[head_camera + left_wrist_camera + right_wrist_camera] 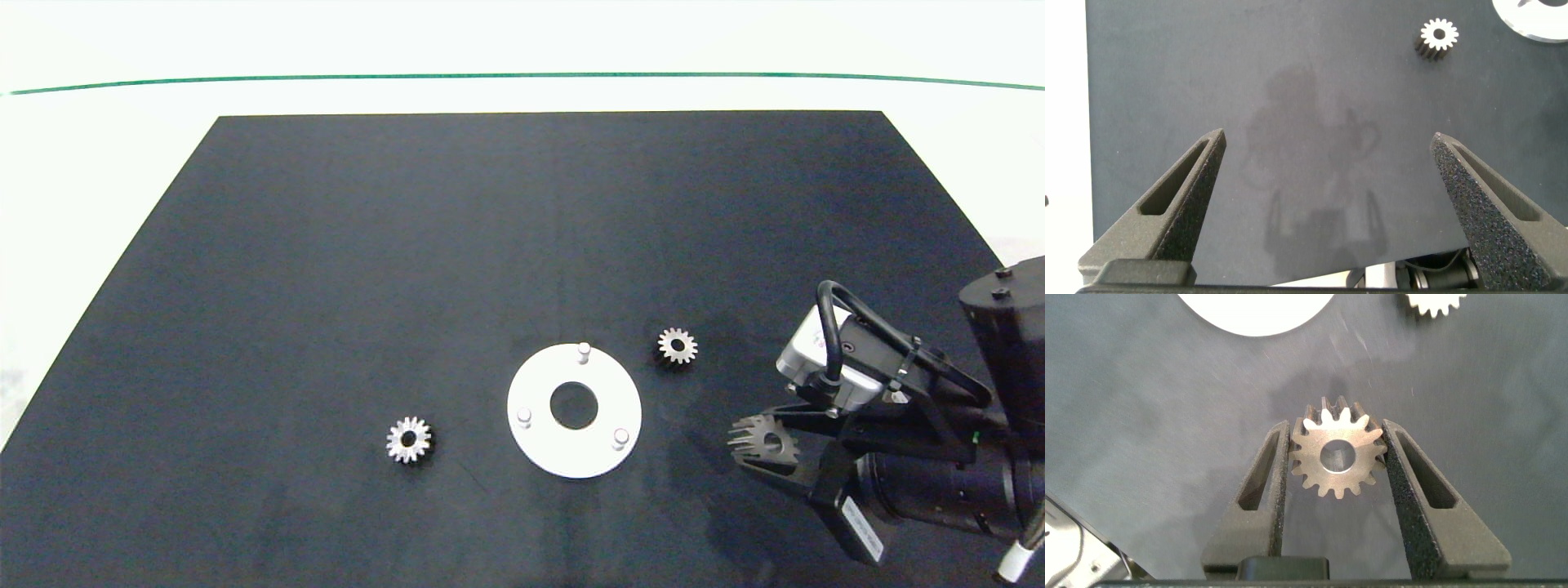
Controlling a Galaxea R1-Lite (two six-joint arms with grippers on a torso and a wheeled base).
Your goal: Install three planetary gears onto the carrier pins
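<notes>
1. The right gripper [763, 445] sits low at the right of the black mat [326, 245], its 2 fingers [1409, 490] clamped on opposite sides of 1 planetary gear [1336, 456]; the gear lies flat between them with its centre bore showing
2. The white disc [608, 453] lies near the middle of the mat, to the left of the held gear and clearly apart from it; its 3 carrier pins [584, 351] [524, 416] [621, 438] all stand bare, so 0 gears are installed
3. A 2nd gear [677, 345] rests on the mat just beyond the disc's right side, and a 3rd gear [408, 439] rests to the disc's left, well apart from it
4. The left gripper [1327, 184] is out of the overhead view; its wrist camera shows its fingers spread wide over bare mat, with the left-hand gear some way ahead
5. Judged from this, the step in hand is carrying the 1st gear to the disc
6. The next move calls for bringing the bore squarely over a pin, probably the nearest one at the disc's lower right, keeping the gear level, then lowering it and opening the fingers
</notes>
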